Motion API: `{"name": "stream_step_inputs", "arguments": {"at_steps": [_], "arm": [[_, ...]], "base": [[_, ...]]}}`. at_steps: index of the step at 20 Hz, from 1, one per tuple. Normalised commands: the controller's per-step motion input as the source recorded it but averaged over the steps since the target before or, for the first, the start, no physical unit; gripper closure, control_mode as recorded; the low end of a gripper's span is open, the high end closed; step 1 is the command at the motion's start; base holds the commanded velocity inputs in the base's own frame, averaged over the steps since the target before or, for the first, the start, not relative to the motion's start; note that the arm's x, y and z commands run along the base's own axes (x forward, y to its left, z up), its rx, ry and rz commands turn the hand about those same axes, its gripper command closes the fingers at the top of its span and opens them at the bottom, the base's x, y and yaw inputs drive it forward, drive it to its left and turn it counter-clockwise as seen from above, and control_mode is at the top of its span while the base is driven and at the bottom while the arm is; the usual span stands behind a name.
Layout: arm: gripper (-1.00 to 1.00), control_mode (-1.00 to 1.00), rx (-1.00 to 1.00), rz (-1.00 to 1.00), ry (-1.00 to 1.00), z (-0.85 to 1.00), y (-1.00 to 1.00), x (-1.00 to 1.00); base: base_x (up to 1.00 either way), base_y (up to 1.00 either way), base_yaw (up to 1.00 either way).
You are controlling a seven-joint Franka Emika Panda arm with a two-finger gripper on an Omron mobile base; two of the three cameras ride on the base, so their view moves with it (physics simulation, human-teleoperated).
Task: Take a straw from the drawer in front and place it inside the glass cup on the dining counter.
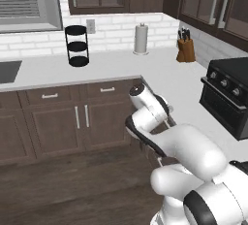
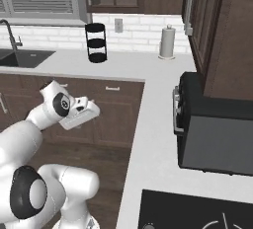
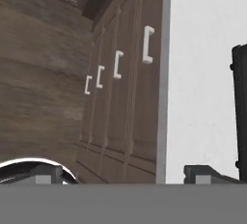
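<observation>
Two shallow dark-brown drawers, the left drawer (image 1: 50, 95) and the right drawer (image 1: 107, 89), sit shut under the white wall-side worktop, each with a short silver bar handle. The right drawer (image 2: 112, 89) is just beyond my hand in the right base view. My gripper (image 3: 125, 175) is open with nothing between its fingertips (image 3: 48, 174). It hangs low in front of the cabinet fronts, rolled sideways, so a drawer handle (image 3: 148, 44) stands upright in the hand view. The straw, the glass cup and the dining counter are out of view.
On the worktop stand a black three-tier rack (image 1: 77, 46), a paper towel roll (image 1: 141, 39) and a knife block (image 1: 185, 49). A black oven (image 1: 227, 98) sits at the right and a sink (image 1: 8, 71) at the left. Wooden floor lies below the cabinets.
</observation>
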Motion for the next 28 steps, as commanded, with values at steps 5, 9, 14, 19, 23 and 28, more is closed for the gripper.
{"name": "stream_step_inputs", "arguments": {"at_steps": [5, 9, 14, 19, 23, 28], "arm": [[-1.00, -1.00, -0.09, 0.00, -0.13, -0.34, -0.53, -0.11], [-1.00, -1.00, -0.17, -0.02, -0.04, -0.40, -0.38, -0.06], [-1.00, -1.00, -0.13, -0.03, 0.00, -0.22, -0.28, 0.10], [-1.00, -1.00, -0.07, 0.00, 0.00, -0.09, -0.26, 0.19], [-1.00, -1.00, -0.21, -0.04, 0.06, -0.09, -0.03, 0.06], [-1.00, -1.00, -0.27, -0.02, 0.09, -0.25, -0.01, 0.11]], "base": [[0.00, 0.00, 0.00], [0.00, 0.00, 0.00], [0.00, 0.00, 0.00], [0.00, 0.00, 0.00], [0.00, 0.00, 0.00], [0.00, 0.00, 0.00]]}}
